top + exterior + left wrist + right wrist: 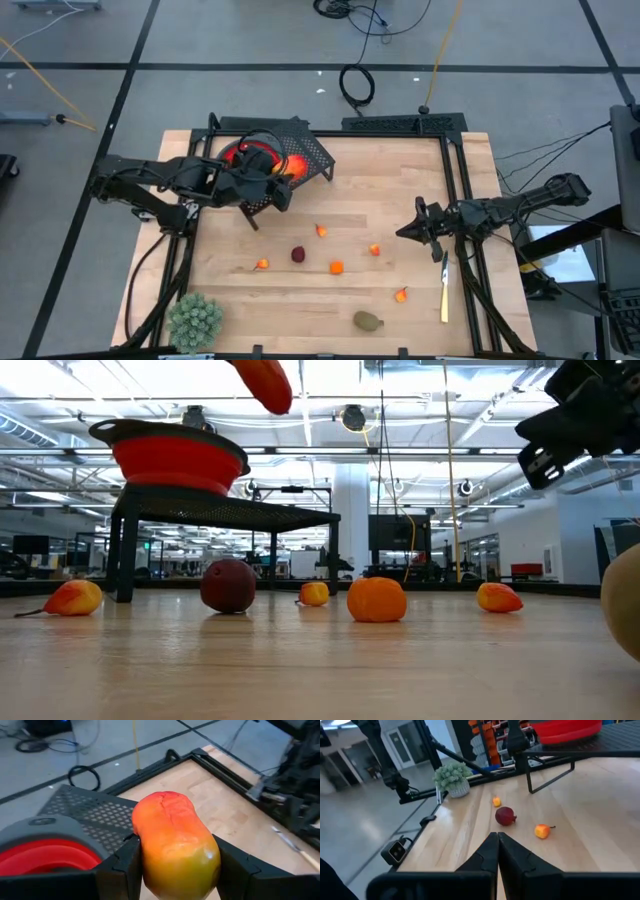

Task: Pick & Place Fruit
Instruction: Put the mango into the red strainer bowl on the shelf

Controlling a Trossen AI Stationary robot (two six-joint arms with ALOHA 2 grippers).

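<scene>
The fruit is spread over a wooden tabletop [400, 170], with one piece in the air. A black mesh stand [305, 150] at the far left carries a red bowl [250, 152]. The left pincer [175, 870] is raised beside that bowl, clamped on a long red-orange-yellow fruit [175, 845]. The right pincer [498, 851] hangs above the right side of the tabletop with its fingers pressed together, holding nothing. A pale green spiky plant [195, 320] stands at the near left corner. A brownish-green oval [368, 320] lies near the front edge. A dark red ball [298, 255] and an orange piece [336, 267] rest mid-table, close together but apart. Smaller orange bits [262, 264] lie scattered around them.
</scene>
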